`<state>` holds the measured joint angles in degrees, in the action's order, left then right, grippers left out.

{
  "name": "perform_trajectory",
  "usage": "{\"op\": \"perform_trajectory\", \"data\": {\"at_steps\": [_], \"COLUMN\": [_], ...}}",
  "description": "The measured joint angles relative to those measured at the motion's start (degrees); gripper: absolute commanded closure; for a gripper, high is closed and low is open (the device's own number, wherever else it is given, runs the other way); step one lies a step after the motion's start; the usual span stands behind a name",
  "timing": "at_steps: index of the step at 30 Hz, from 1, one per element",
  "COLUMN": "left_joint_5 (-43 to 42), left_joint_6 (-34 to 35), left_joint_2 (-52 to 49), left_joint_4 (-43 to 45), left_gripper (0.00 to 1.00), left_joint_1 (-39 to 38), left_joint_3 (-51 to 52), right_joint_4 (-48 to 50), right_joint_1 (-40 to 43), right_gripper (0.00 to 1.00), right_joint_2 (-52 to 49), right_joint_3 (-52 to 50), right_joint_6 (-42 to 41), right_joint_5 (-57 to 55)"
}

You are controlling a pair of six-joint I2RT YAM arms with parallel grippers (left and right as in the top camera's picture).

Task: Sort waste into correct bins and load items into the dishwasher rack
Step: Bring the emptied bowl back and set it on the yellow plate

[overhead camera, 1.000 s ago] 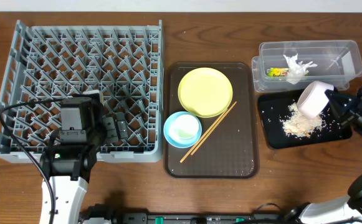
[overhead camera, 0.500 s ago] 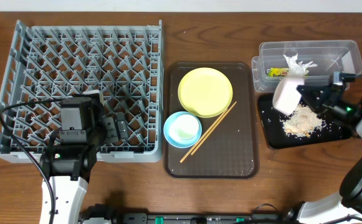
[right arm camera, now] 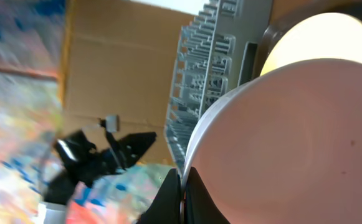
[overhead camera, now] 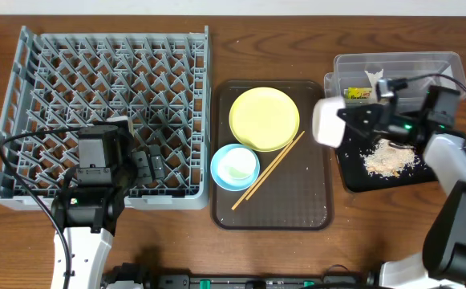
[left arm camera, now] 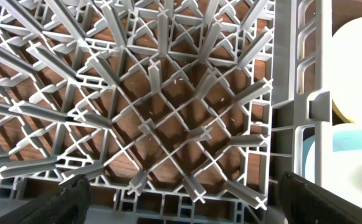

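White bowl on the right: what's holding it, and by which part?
The right tool pinches the white bowl by its rim.

The left claw (overhead camera: 154, 166) is black. Behind it sits a boxy black wrist block (overhead camera: 96, 156) on a white forearm (overhead camera: 79, 249), with black cables (overhead camera: 4, 148) looping alongside. Behind the right claw (overhead camera: 348, 122), black too, a green light (overhead camera: 410, 126) glows (tiny), then a white link (overhead camera: 455, 164).
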<state>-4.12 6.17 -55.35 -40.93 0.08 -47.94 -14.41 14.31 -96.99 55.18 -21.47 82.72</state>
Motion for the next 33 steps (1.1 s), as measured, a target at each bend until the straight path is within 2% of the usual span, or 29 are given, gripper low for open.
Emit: {"op": "perform_trajectory", "data": {"at_steps": [9, 13, 22, 28, 33], "left_joint_5": [0.0, 0.0, 0.0, 0.0, 0.0], "left_joint_6": [0.0, 0.0, 0.0, 0.0, 0.0], "left_joint_2": [0.0, 0.0, 0.0, 0.0, 0.0], "left_joint_4": [0.3, 0.3, 0.3, 0.3, 0.3], "left_gripper": [0.03, 0.03, 0.03, 0.03, 0.03], "left_joint_1": [0.0, 0.0, 0.0, 0.0, 0.0], "left_joint_3": [0.0, 0.0, 0.0, 0.0, 0.0], "right_joint_4": [14.2, 14.7, 12.9, 12.8, 12.6], "right_joint_1": [-14.1, -20.9, -36.1, -42.9, -44.6], "right_gripper": [0.99, 0.99, 0.99, 0.98, 0.82], "right_joint_2": [2.4, 2.4, 2.4, 2.3, 0.3], "right_joint_3": [0.0, 0.0, 0.0, 0.0, 0.0], "right_joint_6": [-1.3, -0.1, 9.6, 14.1, 15.4], "right_joint_5": [-14.9, -25.2, -52.9, -66.2, -71.4]}}
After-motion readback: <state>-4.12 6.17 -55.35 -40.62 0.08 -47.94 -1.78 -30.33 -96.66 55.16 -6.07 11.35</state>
